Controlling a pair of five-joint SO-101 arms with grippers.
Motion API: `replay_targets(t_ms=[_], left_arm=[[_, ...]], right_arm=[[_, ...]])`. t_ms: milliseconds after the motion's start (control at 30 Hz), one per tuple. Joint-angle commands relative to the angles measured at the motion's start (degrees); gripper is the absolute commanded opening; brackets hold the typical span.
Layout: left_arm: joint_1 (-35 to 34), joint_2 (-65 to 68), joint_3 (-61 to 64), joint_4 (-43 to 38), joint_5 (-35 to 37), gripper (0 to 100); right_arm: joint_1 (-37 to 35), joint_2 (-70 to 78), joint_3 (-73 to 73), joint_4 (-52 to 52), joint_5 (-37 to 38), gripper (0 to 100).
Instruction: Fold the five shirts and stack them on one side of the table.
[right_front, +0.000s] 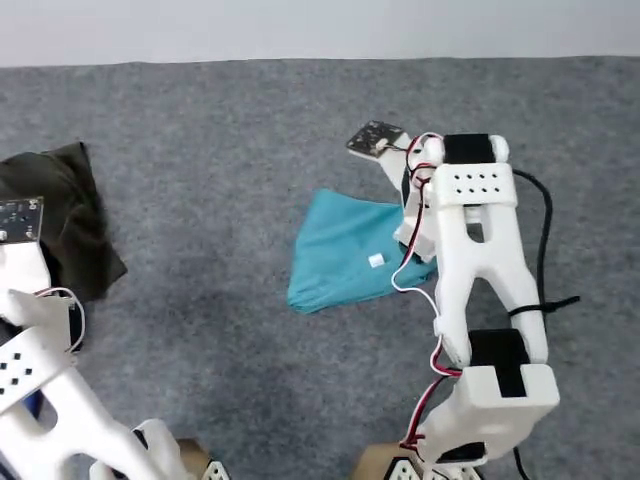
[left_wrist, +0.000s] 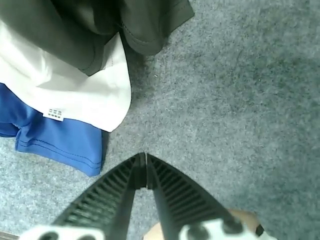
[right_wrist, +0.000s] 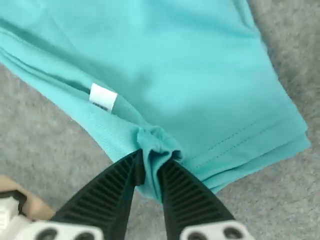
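Right gripper (right_wrist: 150, 167): clamped on teal shirt (right_wrist: 200, 75) hem
Left gripper (left_wrist: 146, 170): closed, empty, well apart from teal shirt
Stack (left_wrist: 75, 100): left of teal shirt, nearer Left gripper

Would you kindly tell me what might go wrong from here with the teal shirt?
The right pincer pinches just a small bunch at the edge of the teal shirt, so the cloth may slip free. Pulled by that one spot across the grey table cover, its folded layers may well spread apart.
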Motion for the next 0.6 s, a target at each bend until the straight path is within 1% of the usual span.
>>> replay_targets(t_ms=[0,100,200,267,433,500,567], left_arm=[[-0.1,-1.2,-0.7,-0.2,0.0,0],[-0.1,-1.2,-0.7,-0.2,0.0,0],[-0.1,-1.2,-0.6,-0.2,0.0,0],[-0.1,-1.2,-0.6,-0.2,0.0,0],[-0.1,-1.2,-0.6,-0.2,0.0,0],[-0.1,-1.2,-0.6,-0.2,0.0,0],[-0.1,-1.2,-0.6,-0.2,0.0,0]], right_arm=[[2.3,-0.8,-2.3,1.8,2.7,1.0],[3.1,1.2,-2.3,3.5,4.4,1.0],[2.8,2.5,-2.3,3.8,4.4,2.4],[1.9,2.9,-2.3,3.6,4.4,7.0],[-1.0,1.9,-2.7,5.7,4.3,25.8],[-2.5,0.3,-2.7,6.8,4.3,27.5],[-3.6,-1.2,-2.6,6.7,4.4,25.6]])
